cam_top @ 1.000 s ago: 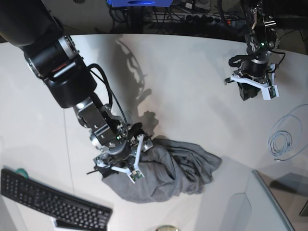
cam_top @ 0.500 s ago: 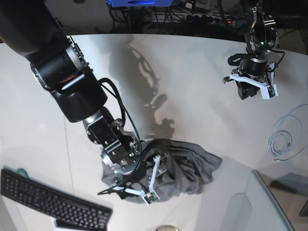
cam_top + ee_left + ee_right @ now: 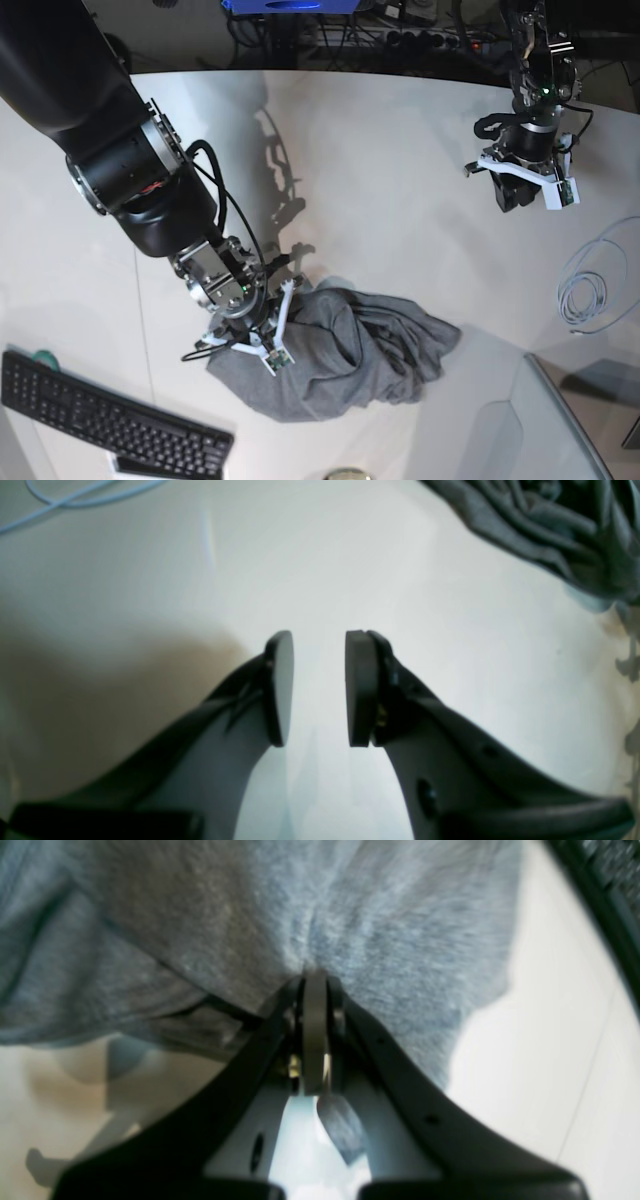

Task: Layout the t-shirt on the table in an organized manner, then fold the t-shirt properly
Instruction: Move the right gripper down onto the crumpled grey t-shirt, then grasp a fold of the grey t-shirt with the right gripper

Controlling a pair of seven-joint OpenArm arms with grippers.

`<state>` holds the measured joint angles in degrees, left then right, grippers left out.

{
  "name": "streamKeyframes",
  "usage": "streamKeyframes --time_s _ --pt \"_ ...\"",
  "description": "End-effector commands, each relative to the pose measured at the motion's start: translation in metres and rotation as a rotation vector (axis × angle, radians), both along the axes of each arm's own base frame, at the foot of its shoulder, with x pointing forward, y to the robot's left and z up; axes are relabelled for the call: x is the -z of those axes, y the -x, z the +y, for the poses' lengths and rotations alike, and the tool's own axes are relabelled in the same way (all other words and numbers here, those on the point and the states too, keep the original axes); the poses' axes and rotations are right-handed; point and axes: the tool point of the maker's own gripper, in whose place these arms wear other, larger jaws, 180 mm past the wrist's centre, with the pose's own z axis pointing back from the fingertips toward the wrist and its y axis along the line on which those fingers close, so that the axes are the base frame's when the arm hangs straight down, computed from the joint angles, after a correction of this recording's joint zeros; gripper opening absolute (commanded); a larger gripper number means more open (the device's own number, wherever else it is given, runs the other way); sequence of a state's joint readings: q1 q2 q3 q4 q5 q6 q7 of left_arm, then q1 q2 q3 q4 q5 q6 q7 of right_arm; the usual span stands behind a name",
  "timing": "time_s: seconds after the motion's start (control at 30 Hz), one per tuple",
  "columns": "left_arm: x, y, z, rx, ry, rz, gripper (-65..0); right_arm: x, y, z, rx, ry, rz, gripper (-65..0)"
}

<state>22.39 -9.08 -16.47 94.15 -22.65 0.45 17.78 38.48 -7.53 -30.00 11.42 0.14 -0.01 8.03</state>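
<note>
- Table (image 3: 400,180): large white top with a curved far edge; a thin dark seam line runs down its near-left part. It carries everything listed below.
- Right arm: bulky black arm on the base view's left, reaching down and inward to the garment.
- T-shirt (image 3: 350,365): heather-grey, lying in a crumpled heap with deep folds on the near-centre of the table, not spread out. Its left end lies on the table under the right gripper. In the left wrist view a bunched edge of it shows at the upper right (image 3: 550,525).
- Keyboard (image 3: 105,420): black, at the near-left corner of the table, just beside the shirt heap but apart from it.
- Left arm: slim, at the far right of the table, well apart from the shirt.
- Cable (image 3: 585,290): pale thin coil at the right edge of the table, near the left gripper.
- Right gripper (image 3: 314,990): jaws pressed together, pinching a ridge of the grey fabric at the heap's left end.
- Left gripper (image 3: 319,687): jaws parted with a clear gap, nothing between them, hovering over bare tabletop.
</note>
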Motion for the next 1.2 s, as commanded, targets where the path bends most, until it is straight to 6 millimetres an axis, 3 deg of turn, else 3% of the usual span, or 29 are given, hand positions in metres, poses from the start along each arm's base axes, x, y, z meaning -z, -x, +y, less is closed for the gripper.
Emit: streamKeyframes --time_s 0.0,0.1,0.3,0.47,0.57,0.7,0.9,1.0,1.17 --pt "-0.015 -0.008 0.003 0.005 -0.018 -0.052 -47.4 -0.02 -0.017 0.007 -0.004 -0.021 -0.058 -64.8" --pt "-0.025 -0.012 0.001 0.013 -0.023 -0.079 -47.4 -0.005 -0.004 0.004 0.002 -0.007 -0.014 -64.8" --pt "-0.029 -0.014 0.001 0.017 -0.03 -0.087 -47.4 0.042 0.047 -0.007 0.023 0.027 0.124 -65.0" --pt "-0.028 -0.015 0.002 0.016 -0.03 -0.085 -47.4 0.05 0.082 -0.009 0.024 0.001 0.139 -65.0" --pt "-0.028 -0.015 0.002 0.015 -0.031 -0.085 -47.4 0.017 0.091 0.005 -0.003 -0.062 0.054 -64.7" --pt "-0.028 -0.012 0.009 -0.001 -0.039 -0.082 -47.4 -0.039 0.083 0.02 -0.029 -0.116 -0.053 -60.9" --pt "-0.03 0.002 0.037 -0.072 -0.066 -0.074 -47.4 -0.083 0.072 0.028 -0.02 -0.097 -0.046 -28.4" --pt "-0.033 0.007 0.049 -0.1 -0.08 -0.075 -47.4 -0.088 0.064 0.034 -0.021 -0.103 -0.053 -15.9" --pt "-0.034 0.019 0.067 -0.145 -0.102 -0.064 -47.4 -0.057 0.084 0.053 -0.144 0.061 -0.042 -14.3"
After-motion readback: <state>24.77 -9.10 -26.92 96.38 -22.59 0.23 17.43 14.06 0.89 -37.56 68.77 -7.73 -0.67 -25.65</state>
